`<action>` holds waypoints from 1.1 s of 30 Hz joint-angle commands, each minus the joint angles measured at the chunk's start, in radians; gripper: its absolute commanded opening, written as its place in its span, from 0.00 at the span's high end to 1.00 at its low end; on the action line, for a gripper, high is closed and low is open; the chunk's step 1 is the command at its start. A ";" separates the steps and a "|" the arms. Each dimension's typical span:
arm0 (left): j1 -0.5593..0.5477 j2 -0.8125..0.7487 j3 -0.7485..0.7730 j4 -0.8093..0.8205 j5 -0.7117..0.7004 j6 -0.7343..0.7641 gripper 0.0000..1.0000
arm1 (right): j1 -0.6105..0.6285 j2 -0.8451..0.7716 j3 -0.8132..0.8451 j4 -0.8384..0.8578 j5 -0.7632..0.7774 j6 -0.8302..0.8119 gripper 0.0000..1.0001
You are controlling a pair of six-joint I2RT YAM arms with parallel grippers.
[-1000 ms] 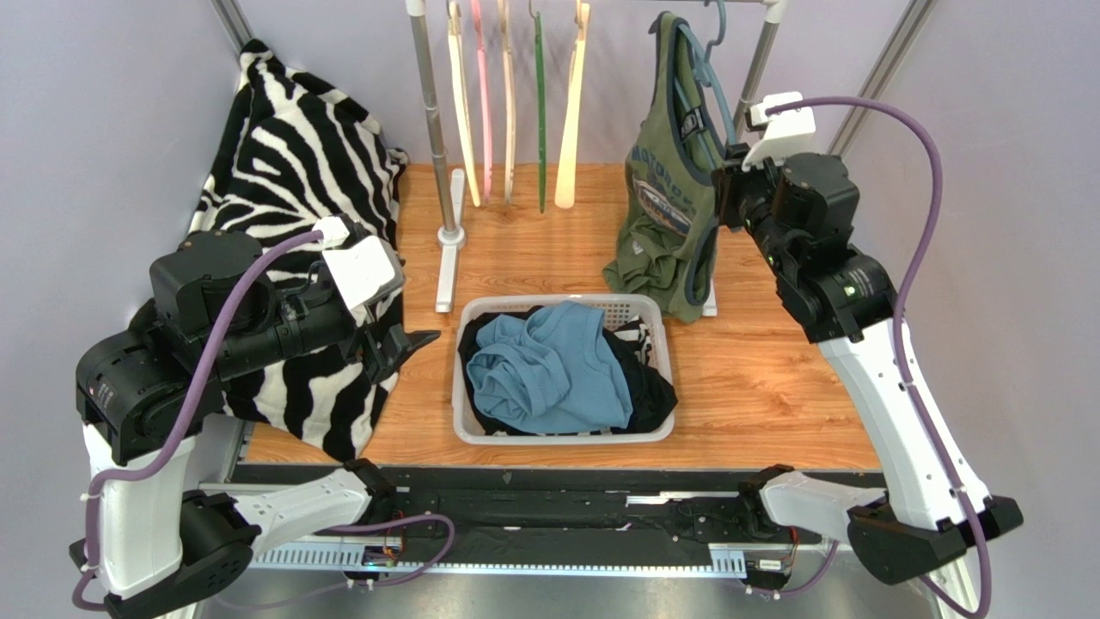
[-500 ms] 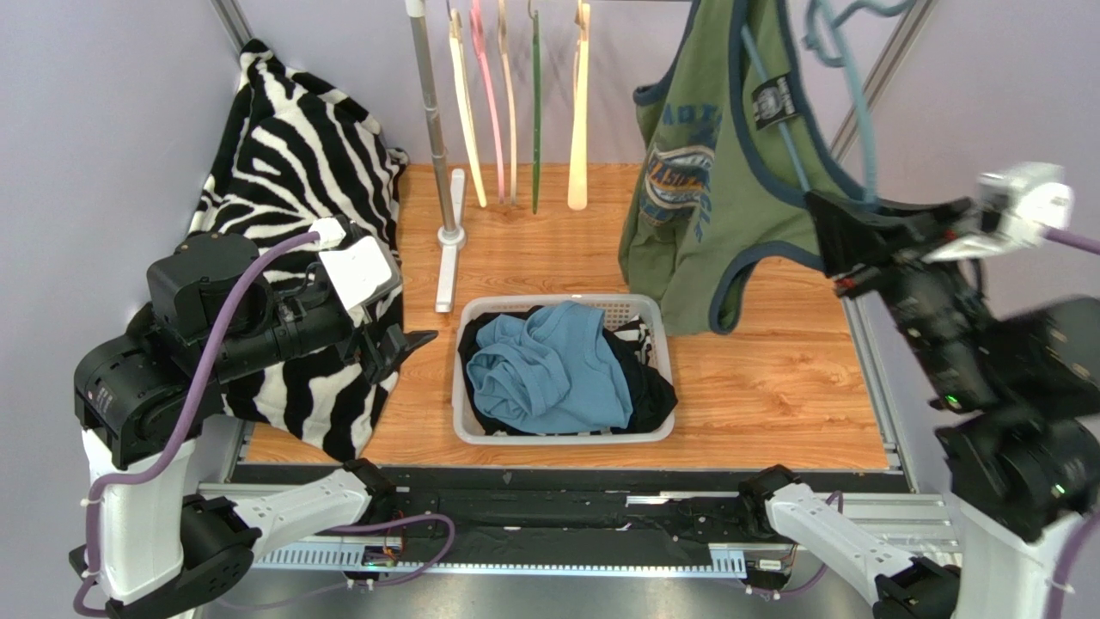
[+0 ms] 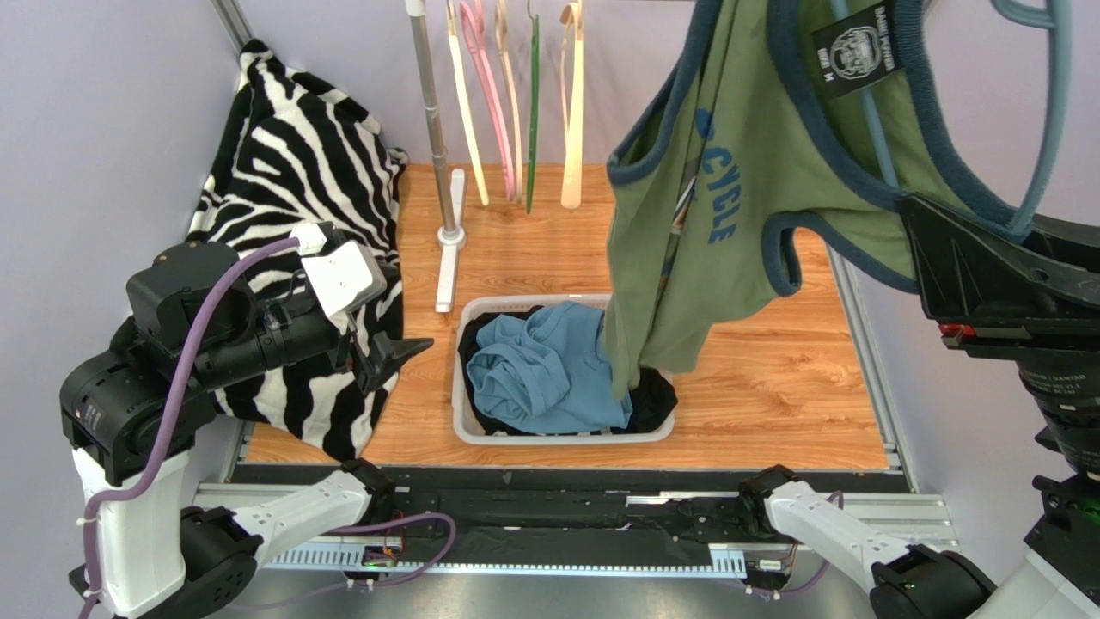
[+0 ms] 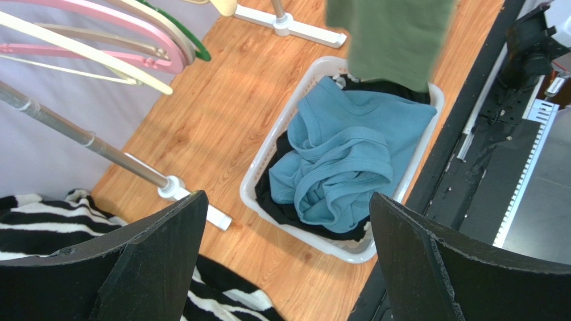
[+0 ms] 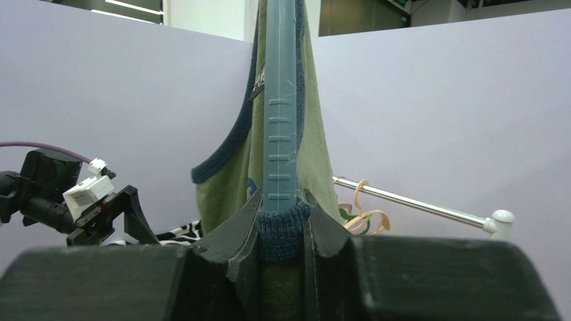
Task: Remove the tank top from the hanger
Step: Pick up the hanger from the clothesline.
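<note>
Tank top [image 3: 736, 168] is hanging on the hanger [image 3: 1060, 114], hem dangling over the three o'clock side of the basket [image 3: 461, 374]; right gripper [image 5: 281, 221] is clamping the hanger, left gripper [image 4: 288, 200] gaping apart.

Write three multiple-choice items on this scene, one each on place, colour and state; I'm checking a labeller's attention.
1. Where does the lower end of the olive-green tank top, hung on the teal plastic hanger, dangle?
A. over the white plastic laundry basket
B. inside a cardboard box
C. on a chair
2. What colour is the crumpled top garment in the basket?
A. red
B. blue
C. yellow
3. How do the left gripper's jaws stand?
A. shut on a hanger
B. wide open, empty
C. shut on cloth
Key: 1 A, the hem hangs at the basket's right side; 2 B, blue cloth lies uppermost; 3 B, the fingers stand apart with nothing between.
</note>
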 commanded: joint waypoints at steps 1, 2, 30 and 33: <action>0.014 -0.008 -0.007 0.007 0.059 -0.022 0.01 | 0.000 0.051 0.025 0.099 -0.051 0.060 1.00; 0.017 -0.007 -0.007 0.007 0.064 -0.022 0.01 | -0.001 0.059 0.035 0.102 -0.056 0.067 1.00; 0.099 -0.010 -0.004 0.000 0.156 -0.027 0.01 | -0.001 0.260 0.071 0.192 -0.249 0.185 1.00; 0.100 -0.013 -0.001 -0.004 0.156 -0.025 0.01 | -0.001 0.213 -0.047 0.180 -0.306 0.193 1.00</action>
